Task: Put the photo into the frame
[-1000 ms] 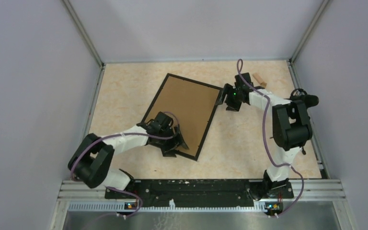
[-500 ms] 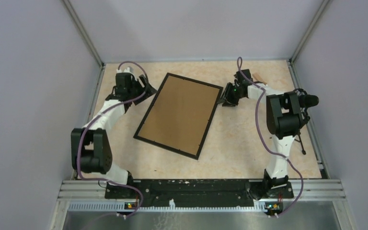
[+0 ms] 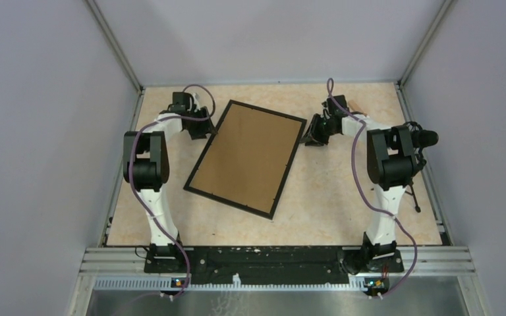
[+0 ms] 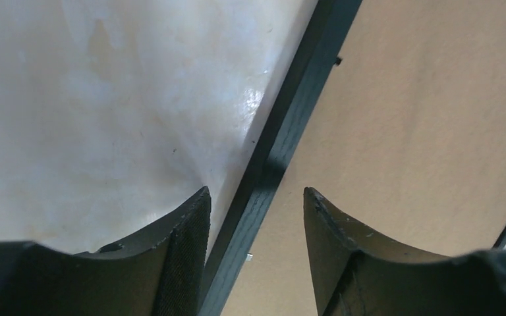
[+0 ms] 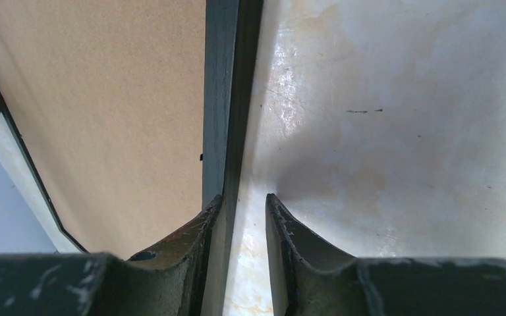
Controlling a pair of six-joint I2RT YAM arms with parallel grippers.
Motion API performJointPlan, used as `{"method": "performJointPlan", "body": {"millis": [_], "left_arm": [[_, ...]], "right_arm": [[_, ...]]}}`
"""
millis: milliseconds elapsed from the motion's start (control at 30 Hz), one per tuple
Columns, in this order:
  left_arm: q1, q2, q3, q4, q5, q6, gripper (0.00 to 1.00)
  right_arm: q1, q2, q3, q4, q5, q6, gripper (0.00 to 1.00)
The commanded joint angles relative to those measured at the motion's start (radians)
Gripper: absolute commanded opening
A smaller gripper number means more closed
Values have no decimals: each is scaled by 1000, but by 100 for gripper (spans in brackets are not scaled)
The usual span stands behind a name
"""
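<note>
Beige table (image 3: 342, 197), face-down black frame (image 3: 247, 158)

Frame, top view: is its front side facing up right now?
No, the frame lies face down on the table, with its plain brown back showing inside the black rim.
</note>
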Motion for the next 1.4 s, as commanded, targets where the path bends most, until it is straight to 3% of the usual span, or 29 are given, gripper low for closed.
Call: {"method": "performJointPlan", "body": {"millis": [0,167,600,1067,1367], "left_arm": [[10,29,10,-20,31,24,57],[13,48,4,-31,5,4,48],[13,86,14,-50,18,-3,45],[13,97,20,-48,56,-9,39],[14,119,24,-49,100,-15,36]], "right_arm": [[-10,25,38,10,2,-15,28],[-10,48,56,20,0,-4,28],[-10,117,119,-32,60,12,27],[-24,166,161,-78,20,-3,25],[16,214,236,-167,132,-25,26]]}}
